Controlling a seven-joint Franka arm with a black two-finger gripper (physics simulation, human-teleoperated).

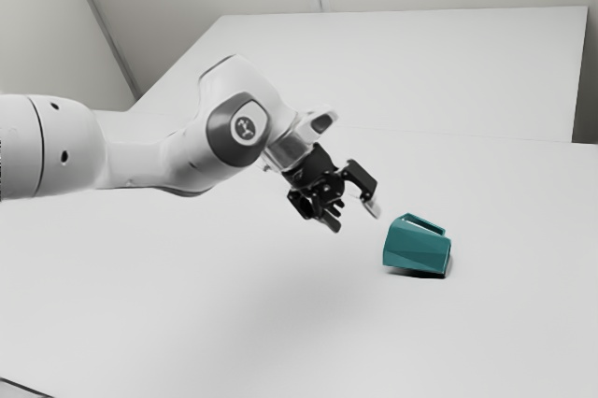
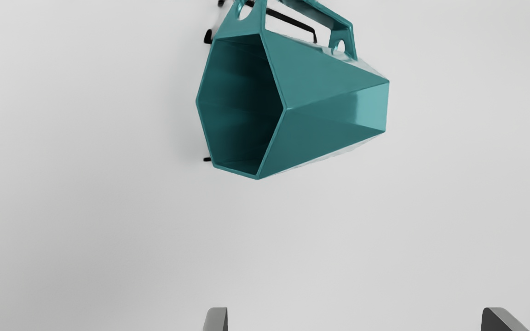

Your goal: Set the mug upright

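Teal faceted mug (image 1: 416,253), on its side

Wrist view: open mouth (image 2: 242,101), hollow int. Ext. view: Franka arm (image 1: 159,150), blk. gripper (image 1: 353,217).
Qty.: mug, 1; handle (image 2: 329,19), 1; arm, 1; gripper, 1; fingers, 2.
Cond.: fingers wide apart.
Loc.: mug on table (image 1: 187,305), beyond fingertips, near but not touching.

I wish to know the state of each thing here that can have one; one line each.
Teal faceted mug: lying on its side, mouth toward the exterior view's left.
Black two-finger gripper: open, empty, clear of the mug.
White jointed arm: reaching out, bent.
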